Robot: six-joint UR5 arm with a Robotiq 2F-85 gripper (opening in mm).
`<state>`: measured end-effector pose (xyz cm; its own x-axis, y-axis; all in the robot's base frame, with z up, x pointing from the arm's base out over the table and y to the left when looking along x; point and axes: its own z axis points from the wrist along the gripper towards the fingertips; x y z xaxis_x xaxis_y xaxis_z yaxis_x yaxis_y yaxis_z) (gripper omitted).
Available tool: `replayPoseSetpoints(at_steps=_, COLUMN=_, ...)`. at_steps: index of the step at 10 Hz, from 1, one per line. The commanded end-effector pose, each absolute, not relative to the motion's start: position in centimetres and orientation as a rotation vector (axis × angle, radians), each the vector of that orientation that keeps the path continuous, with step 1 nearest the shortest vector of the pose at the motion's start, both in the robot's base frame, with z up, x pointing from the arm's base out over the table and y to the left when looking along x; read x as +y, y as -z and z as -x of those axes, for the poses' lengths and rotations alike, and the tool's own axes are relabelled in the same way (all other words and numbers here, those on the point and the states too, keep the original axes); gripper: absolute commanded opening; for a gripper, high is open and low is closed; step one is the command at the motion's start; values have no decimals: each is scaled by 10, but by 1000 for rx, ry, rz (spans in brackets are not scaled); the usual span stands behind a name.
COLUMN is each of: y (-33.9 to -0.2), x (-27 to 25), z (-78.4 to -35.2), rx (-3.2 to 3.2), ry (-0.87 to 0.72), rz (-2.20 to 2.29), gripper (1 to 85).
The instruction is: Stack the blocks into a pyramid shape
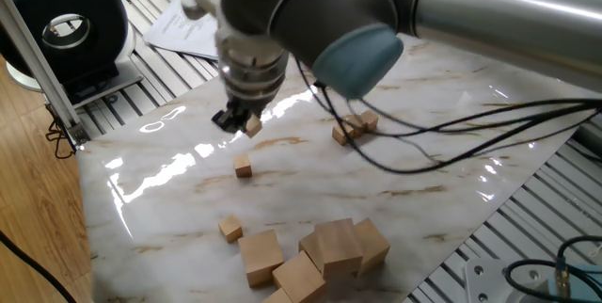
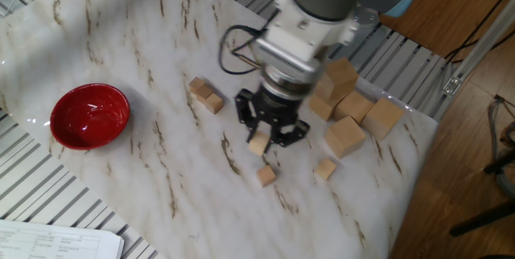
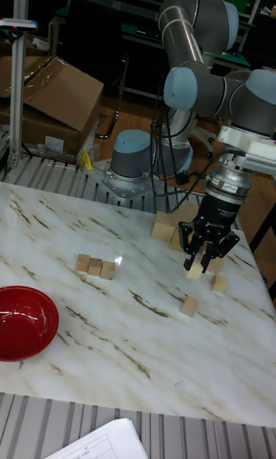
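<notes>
the gripper (image 2: 262,137) hangs above the marble table (image 2: 121,58), fingers pointing down and clamped on one small wooden block (image 2: 257,145), which is lifted clear of the surface; in the tall fixed view the same block (image 3: 195,270) shows between the dark fingers (image 3: 186,247). a second small block (image 2: 265,176) lies on the table just below and beside the held one, and a third (image 2: 325,169) lies near it, toward the pile of larger wooden cubes (image 2: 348,136). a short row of small blocks (image 3: 95,267) sits well apart from the gripper, toward the red bowl (image 2: 89,117); the tall fixed view shows three side by side, touching, flat on the table. in one fixed view the gripper (image 1: 237,122) is blurred, with the held block (image 1: 252,126) at its tip, a loose block (image 1: 244,167) on the table below it, another (image 1: 230,228) nearer the large cubes (image 1: 329,247), and the row of blocks (image 1: 354,128) beyond the arm's black cables (image 1: 423,157). the bowl rests near the table's edge, apart from all blocks.
</notes>
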<state>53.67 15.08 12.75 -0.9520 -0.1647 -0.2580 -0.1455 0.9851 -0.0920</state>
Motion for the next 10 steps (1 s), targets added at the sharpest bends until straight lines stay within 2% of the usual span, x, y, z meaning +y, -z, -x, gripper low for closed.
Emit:
replayPoseSetpoints(at_steps=1, y=-129, x=117, z=-544, rx=2876, ry=64, rz=331, gripper=10)
replayPoseSetpoints(at_steps=4, y=-123, x=80, z=-546, rx=2860, ry=60, rz=431, gripper=10)
replayPoseSetpoints(at_steps=6, y=-119, x=68, z=-536, rx=2880, ry=-12, rz=393, gripper=10)
replayPoseSetpoints(at_steps=7, y=-121, x=56, z=-536, rx=2874, ry=39, rz=451, gripper=10)
replayPoseSetpoints(at_steps=10, y=-124, x=36, z=-530, rx=2863, ry=45, rz=524, gripper=10)
